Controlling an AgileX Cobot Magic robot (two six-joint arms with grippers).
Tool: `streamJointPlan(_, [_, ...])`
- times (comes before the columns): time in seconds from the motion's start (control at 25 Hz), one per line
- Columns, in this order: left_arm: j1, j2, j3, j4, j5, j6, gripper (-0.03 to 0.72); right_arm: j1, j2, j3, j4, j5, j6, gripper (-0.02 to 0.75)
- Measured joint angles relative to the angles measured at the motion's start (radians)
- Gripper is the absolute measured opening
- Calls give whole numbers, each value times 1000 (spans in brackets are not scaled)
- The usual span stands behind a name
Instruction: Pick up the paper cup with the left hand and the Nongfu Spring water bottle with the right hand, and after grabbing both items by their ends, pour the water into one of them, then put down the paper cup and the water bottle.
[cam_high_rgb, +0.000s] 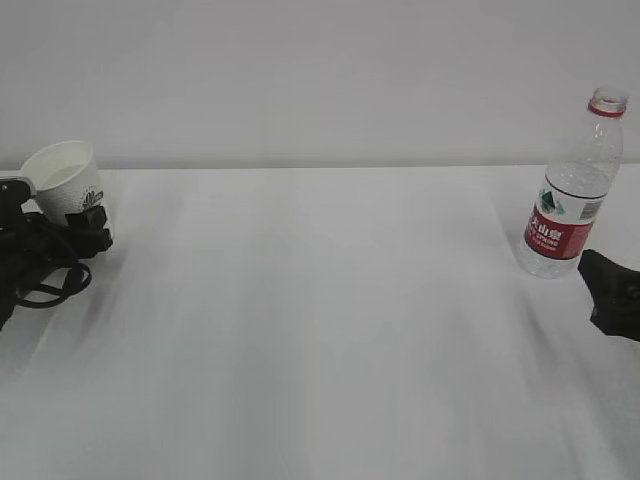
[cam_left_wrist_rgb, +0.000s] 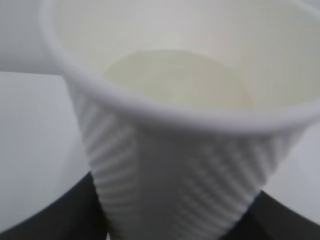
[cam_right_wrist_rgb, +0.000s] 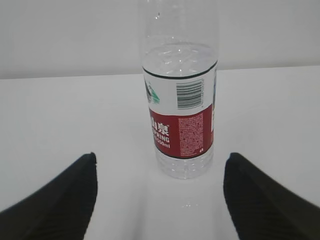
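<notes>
Two arms work at opposite edges of the white table (cam_high_rgb: 320, 330). At far left, the left gripper (cam_high_rgb: 75, 232) lies low over the surface, its black body and looped cable (cam_high_rgb: 45, 285) trailing off the frame edge. Its jaws are closed around the lower part of the paper cup (cam_high_rgb: 65, 185), which leans a little to the left with its mouth facing up and toward the camera. The wrist view shows dark fingers (cam_left_wrist_rgb: 65, 215) on either side of the cup's ribbed white wall, and a pale pool of water (cam_left_wrist_rgb: 177, 80) inside the cream interior (blurred, so the level is hard to judge). A dark green logo marks the cup's side in the exterior view.

At far right, the Nongfu Spring water bottle (cam_high_rgb: 572, 195) stands upright on the table, uncapped, with a red neck ring and a red-and-white label. The right gripper (cam_right_wrist_rgb: 160, 200) sits just in front of it, only a black tip showing at the exterior view's right edge. Its jaws stand wide open, one finger (cam_right_wrist_rgb: 65, 195) on each side and nearer the camera than the bottle, not touching it. The bottle is clear and ribbed, with liquid reaching the label's top.
</notes>
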Motion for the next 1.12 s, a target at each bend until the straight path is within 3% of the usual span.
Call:
streamJointPlan(0.44, [0,2,-3,0,-2,0,433,0,0,0,13,0,0,593])
streamJointPlan(0.68, [0,4,-4,0,-22,0,655,0,0,0,13,0,0,593])
streamJointPlan(1.12, [0,4,68,18,-30,0,687,0,0,0,13,0,0,593])
